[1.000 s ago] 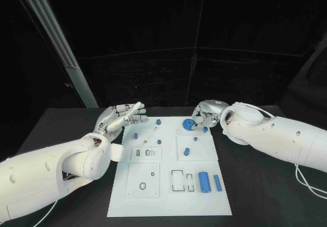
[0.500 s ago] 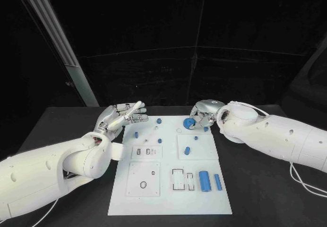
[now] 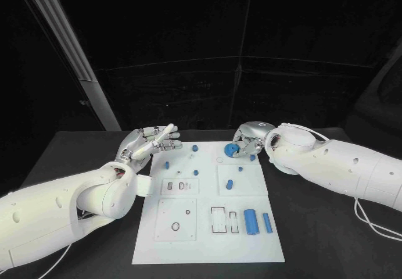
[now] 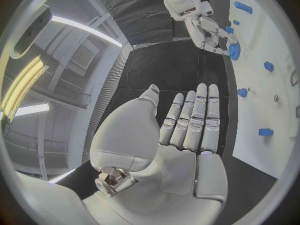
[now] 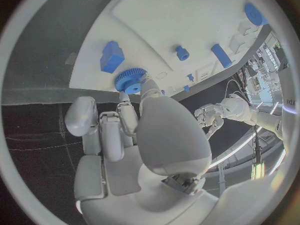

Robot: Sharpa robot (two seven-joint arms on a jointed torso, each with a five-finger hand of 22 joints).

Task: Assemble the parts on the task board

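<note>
The white task board (image 3: 210, 244) lies in the middle of the black table. A blue gear (image 3: 230, 151) sits at its far edge, and my right hand (image 3: 250, 139) pinches it between thumb and fingertips; the same blue gear (image 5: 130, 80) sits at the fingertips in the right wrist view. My left hand (image 3: 151, 142) hovers open beside the board's far left corner with its fingers straight and nothing in it. The left wrist view has the open left hand (image 4: 181, 130) in front and the right hand (image 4: 206, 32) on the blue gear (image 4: 234, 50) beyond it.
Small blue parts are scattered over the far half of the board, among them a peg (image 3: 194, 149) and an oblong piece (image 3: 229, 186). A blue cylinder (image 3: 250, 220) and a blue bar (image 3: 267, 223) lie near the front right. A blue block (image 5: 112, 56) lies next to the gear.
My right hand has edged a little to the left and closer over the gear. The left hand has barely moved.
</note>
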